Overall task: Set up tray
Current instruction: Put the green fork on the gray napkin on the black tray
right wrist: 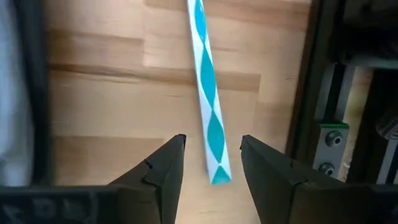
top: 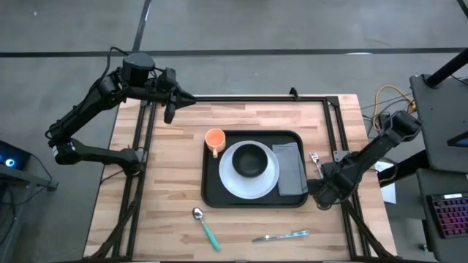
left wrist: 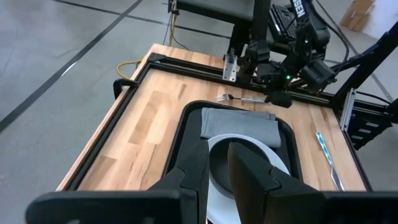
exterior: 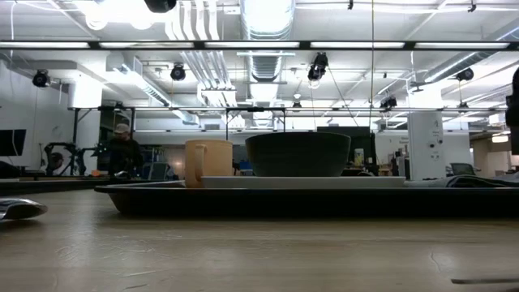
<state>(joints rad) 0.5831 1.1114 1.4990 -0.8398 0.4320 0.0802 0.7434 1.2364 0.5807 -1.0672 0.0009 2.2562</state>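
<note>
Right wrist view: I see right gripper (right wrist: 210,163) fingers apart, teal-handled utensil (right wrist: 208,112) between them; in the high view, left gripper (top: 170,111) fingers nearly together, off the tray (top: 212,193).

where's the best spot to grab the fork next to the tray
Its teal-and-white handle, near the free end, from straight above. The fork lies flat on the table beside the tray, handle straight and narrow, and the right tool, open, straddles it. The left tool waits at the far-left corner.
</note>
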